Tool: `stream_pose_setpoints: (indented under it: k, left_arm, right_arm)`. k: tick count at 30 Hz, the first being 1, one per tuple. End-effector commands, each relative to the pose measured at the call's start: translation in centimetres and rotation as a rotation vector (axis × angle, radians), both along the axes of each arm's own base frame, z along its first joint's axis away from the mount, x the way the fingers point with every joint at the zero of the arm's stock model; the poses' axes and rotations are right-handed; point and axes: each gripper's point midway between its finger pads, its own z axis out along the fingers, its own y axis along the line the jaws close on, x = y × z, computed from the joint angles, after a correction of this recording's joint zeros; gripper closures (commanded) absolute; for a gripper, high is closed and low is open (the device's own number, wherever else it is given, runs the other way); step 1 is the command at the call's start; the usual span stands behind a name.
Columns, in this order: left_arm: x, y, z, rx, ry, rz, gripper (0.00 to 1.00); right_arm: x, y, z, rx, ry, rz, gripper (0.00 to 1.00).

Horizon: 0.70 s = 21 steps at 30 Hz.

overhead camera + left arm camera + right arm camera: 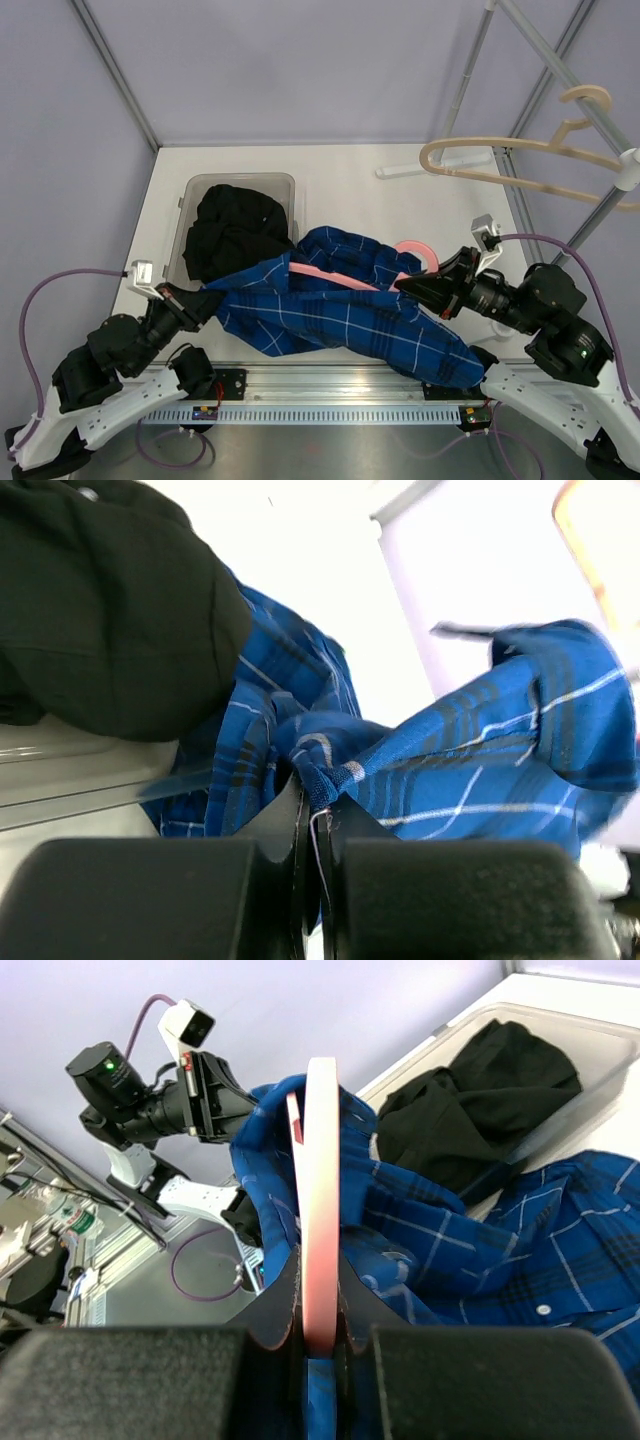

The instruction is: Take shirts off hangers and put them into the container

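Stripping blue checked shirt point(340, 322) off pink hanger point(321, 1170) | pinching cloth tight in left jaws | clamping hanger in right jaws | advisable next: pulling steadily toward container point(240, 177), holding hanger fixed

right end effector point(318, 1345) 6 o'clock: clamped on pink hanger point(321, 1210), edge-on, upright | blue checked shirt point(520, 1250) bunched round it, spreading to 4 o'clock | black shirt point(480, 1100) in container point(600, 1035), 1 o'clock | left end effector point(222, 1098) 10 o'clock, touching blue cloth

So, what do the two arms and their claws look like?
The left arm and right arm are black, with white shells near the base. The left claw and right claw have two black fingers. A purple cable loops to each wrist.
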Motion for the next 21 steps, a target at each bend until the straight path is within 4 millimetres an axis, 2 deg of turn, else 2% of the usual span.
stream_pose_setpoints:
  k: [1, 3, 5, 8, 10, 11, 12, 15, 19, 21]
  left_arm:
    - [2.2, 5.4, 0.8, 0.060, -0.016, 0.291, 1.00]
    - [2.3, 5.8, 1.4, 0.084, -0.016, 0.312, 1.00]
    - [2.6, 5.3, 2.6, 0.154, -0.028, 0.292, 1.00]
    - [2.5, 4.8, 2.7, 0.281, 0.011, 0.250, 1.00]
    - [2.7, 2.9, 1.4, 0.348, 0.052, 0.180, 1.00]
    - [2.7, 0.8, 0.4, 0.341, 0.058, 0.104, 1.00]
    - [3.0, 0.3, -0.1, 0.337, 0.056, 0.104, 1.00]
    - [2.9, -3.2, -2.3, 0.292, 0.068, -0.011, 1.00]
    - [3.2, -5.6, -4.6, 0.306, 0.124, -0.061, 1.00]
    - [3.2, -6.2, -5.0, 0.312, 0.134, -0.081, 1.00]
  right_arm:
    - [-1.0, -2.9, 3.0, 0.056, -0.062, -0.081, 1.00]
    - [-1.4, -3.8, 2.5, 0.031, -0.048, -0.099, 1.00]
    - [-2.6, -4.6, 2.7, 0.039, -0.068, -0.083, 1.00]
    - [-3.7, -6.3, 3.8, 0.083, -0.104, -0.106, 1.00]
    - [-4.7, -7.4, 5.4, 0.123, -0.143, -0.110, 1.00]
    - [-4.9, -7.7, 6.0, 0.137, -0.161, -0.114, 1.00]
    - [-4.9, -8.0, 6.6, 0.149, -0.173, -0.128, 1.00]
    - [-4.4, -8.7, 8.5, 0.168, -0.214, -0.176, 1.00]
    - [-2.8, -8.3, 9.6, 0.140, -0.236, -0.223, 1.00]
    - [-2.1, -8.5, 9.5, 0.138, -0.232, -0.256, 1.00]
